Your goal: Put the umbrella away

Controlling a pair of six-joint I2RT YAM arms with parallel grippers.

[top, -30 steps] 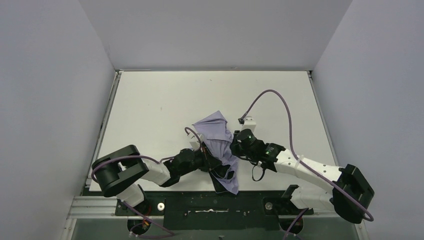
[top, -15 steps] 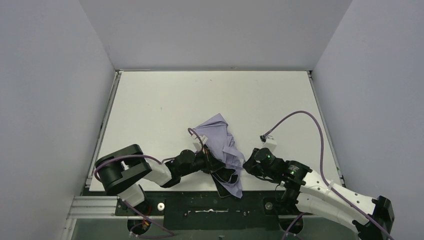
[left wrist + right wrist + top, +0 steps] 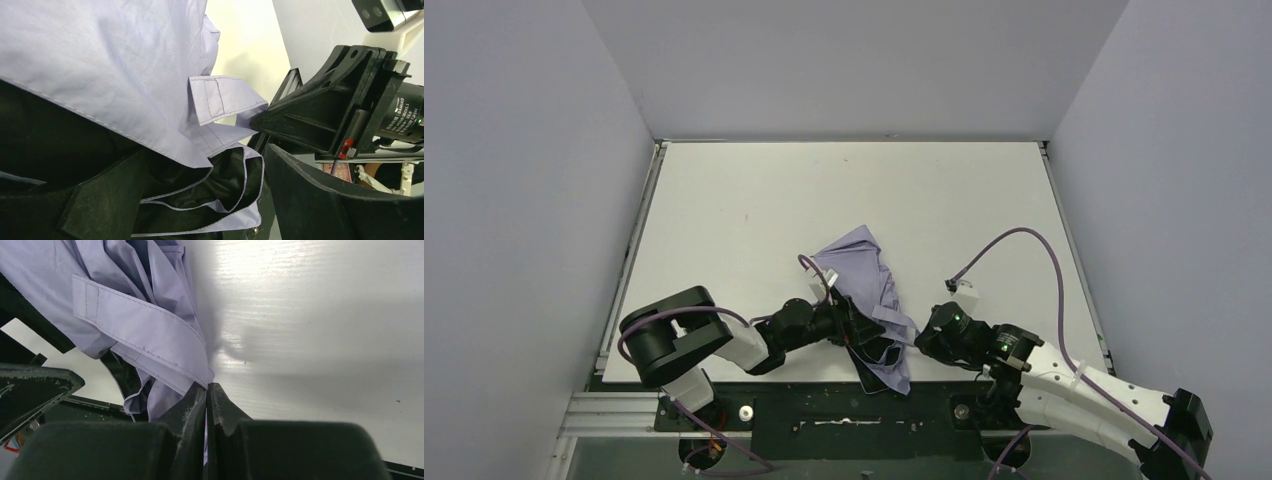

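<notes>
Two arms met at the near edge of the white surface (image 3: 744,200), close to its middle. On the left, the left arm (image 3: 724,345) lay low along that edge, its wrist reaching right into the folds of the umbrella (image 3: 864,270). From its wrist camera the left jaws stood wide apart at the bottom of the view, with lavender cloth and dark lining bunched between them; I could not tell whether they clamped that bundle or only flanked it.

The umbrella sat as a crumpled, loose heap of pale lavender fabric, its far part spread on the surface and its near end trailing over the edge toward the arm bases. A flat stitched closure strap (image 3: 140,332), lavender like the canopy, stuck out from its right side.

On the right, the right arm (image 3: 1064,385) came in from the near right corner, a purple cable (image 3: 1024,240) arching over it. The right jaws were pressed together on the tip of that strap, just above the surface.
</notes>
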